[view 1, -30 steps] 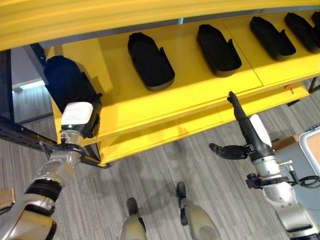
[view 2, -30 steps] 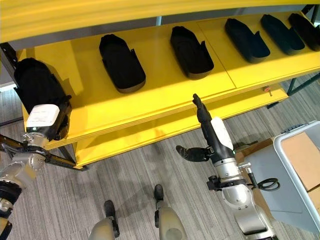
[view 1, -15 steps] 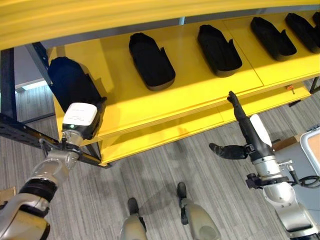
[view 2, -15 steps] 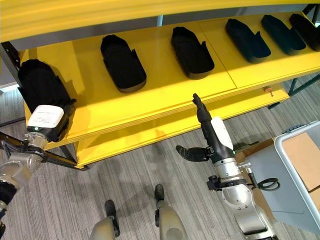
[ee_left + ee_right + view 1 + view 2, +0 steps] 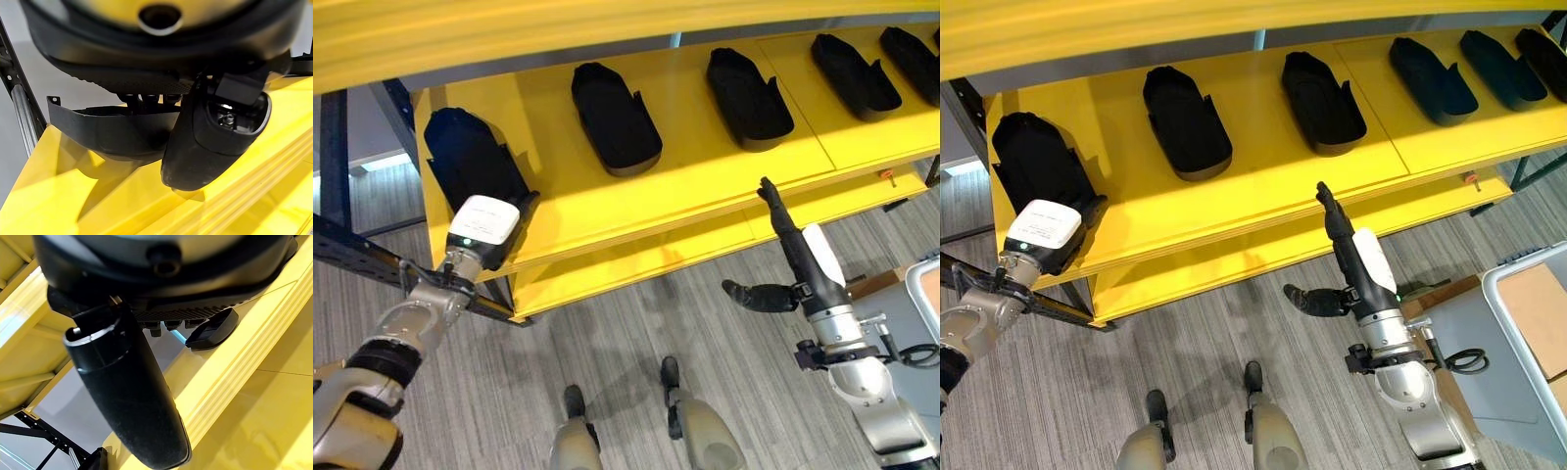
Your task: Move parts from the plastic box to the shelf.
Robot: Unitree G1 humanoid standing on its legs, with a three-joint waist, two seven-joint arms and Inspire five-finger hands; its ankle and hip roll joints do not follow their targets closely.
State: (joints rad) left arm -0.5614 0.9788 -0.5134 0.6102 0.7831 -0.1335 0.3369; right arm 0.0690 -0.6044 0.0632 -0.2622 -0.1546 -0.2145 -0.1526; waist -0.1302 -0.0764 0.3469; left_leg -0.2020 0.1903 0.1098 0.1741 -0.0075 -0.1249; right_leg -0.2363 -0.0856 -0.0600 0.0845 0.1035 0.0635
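Observation:
A black moulded part (image 5: 468, 157) lies at the left end of the yellow shelf (image 5: 695, 186), its near end at the shelf's front edge. My left hand (image 5: 485, 227), with a white cover, is open at that near end; in the left wrist view the thumb (image 5: 215, 142) lies beside the part's curved wall (image 5: 107, 129). My right hand (image 5: 790, 240) hangs in front of the shelf's lower edge, open and holding nothing. Its fingers are straight and point up at the edge, and its thumb (image 5: 756, 295) sticks out sideways.
Several more black parts (image 5: 615, 117) lie in a row along the shelf to the right. A grey plastic box (image 5: 1525, 328) with a brown sheet in it stands at the lower right. A dark steel frame (image 5: 357, 262) runs left of the shelf.
My left hand has slid the black part further in and to the right on the shelf. The whole view has shifted slightly. The right hand has not moved.

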